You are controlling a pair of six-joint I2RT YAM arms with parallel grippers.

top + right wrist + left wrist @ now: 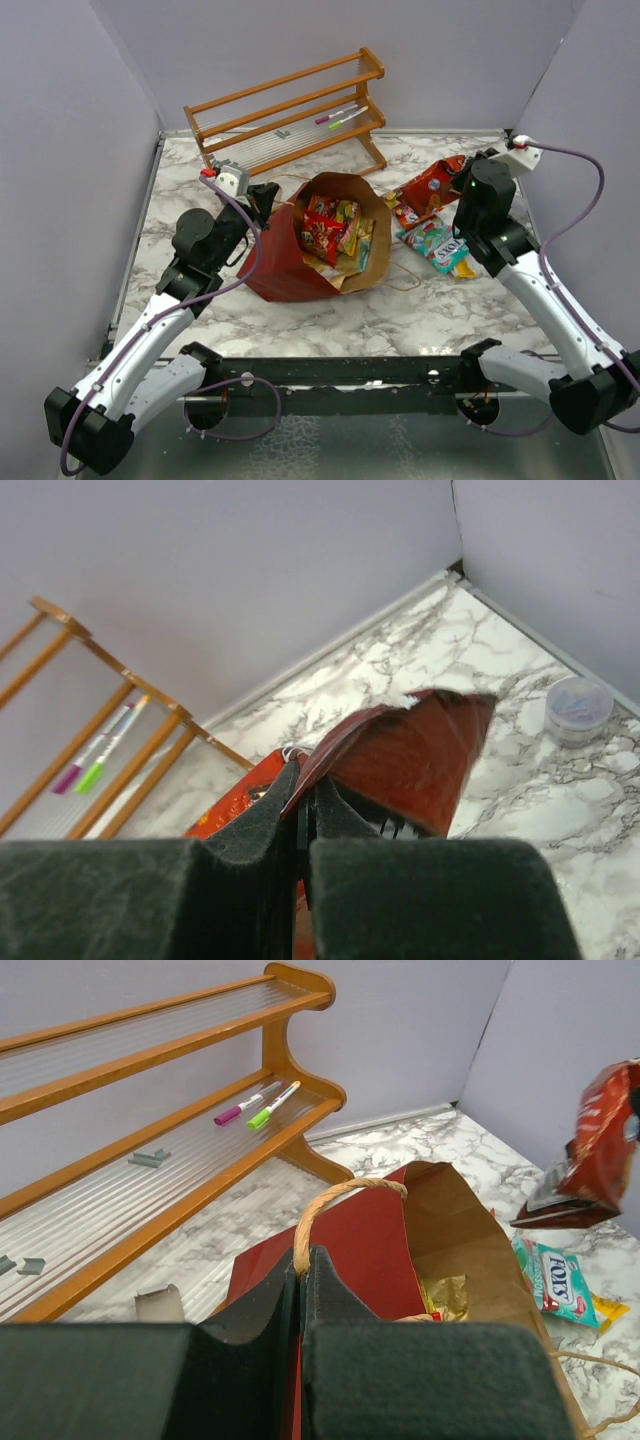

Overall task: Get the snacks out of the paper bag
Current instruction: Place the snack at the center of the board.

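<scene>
Just beyond the arm bases, on the grey-veined marble table [300, 320], the tall red paper bag [285, 272] with its plain brown kraft lining is seen tipped open towards the overhead camera. Its left twisted-paper loop handle [345, 1188], out from the rim, is pinched by the left gripper [264, 202], whose fingers are fully closed. Several crinkly red and yellow foil packets [325, 232] lie inside. To the right, a green-and-white packet [442, 246] and others lie on the table near the bag. Above them, a dark red foil packet [410, 760] is clamped by one edge in the closed right gripper [302, 790], clear of the table. It is best lowered onto bare marble beside those already out and released only once resting; the bag should be held steady meanwhile. Farthest off, the wooden slatted rack [290, 110] should be left alone.
</scene>
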